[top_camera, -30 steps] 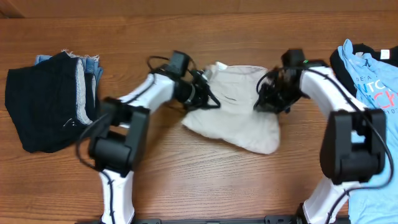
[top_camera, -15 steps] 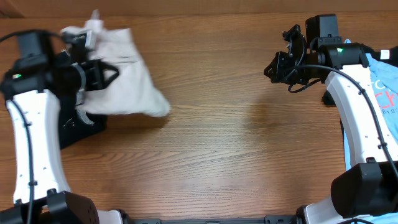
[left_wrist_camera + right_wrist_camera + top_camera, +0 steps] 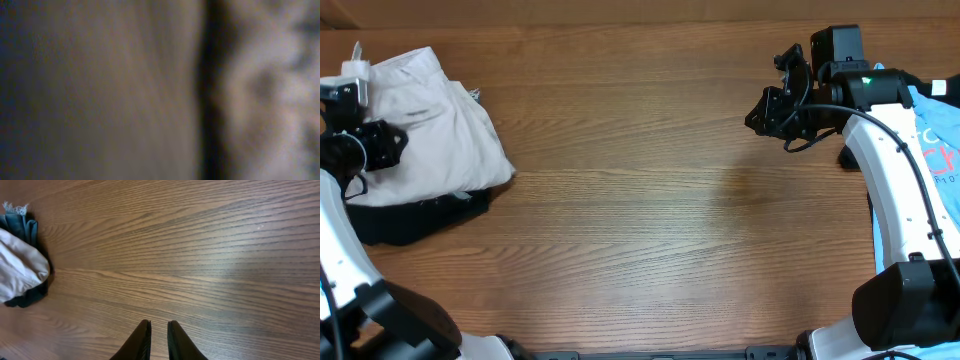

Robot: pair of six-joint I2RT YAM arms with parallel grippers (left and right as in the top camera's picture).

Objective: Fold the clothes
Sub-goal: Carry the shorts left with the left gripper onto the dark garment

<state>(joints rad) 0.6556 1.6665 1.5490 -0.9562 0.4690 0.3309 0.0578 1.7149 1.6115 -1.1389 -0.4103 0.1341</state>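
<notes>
Shorts (image 3: 435, 150) lie at the far left of the bench (image 3: 650, 220), on top of a black garment (image 3: 420, 218), long axis roughly left-right. Left hand (image 3: 375, 148) is at their left edge and far nearer. Can't tell its grip, wrist view is all blur. Right hand (image 3: 770, 108) is well apart, fingers nearly together, empty. Shorts look pale beige and loosely folded.

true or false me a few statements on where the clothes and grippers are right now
1. The beige shorts lie on top of the black garment. True.
2. The right gripper holds the shorts. False: it holds nothing and is over bare table.
3. The light blue T-shirt is at the table's right edge. True.
4. The shorts lie mid-table. False: they are at the far left, by the left gripper.
</notes>
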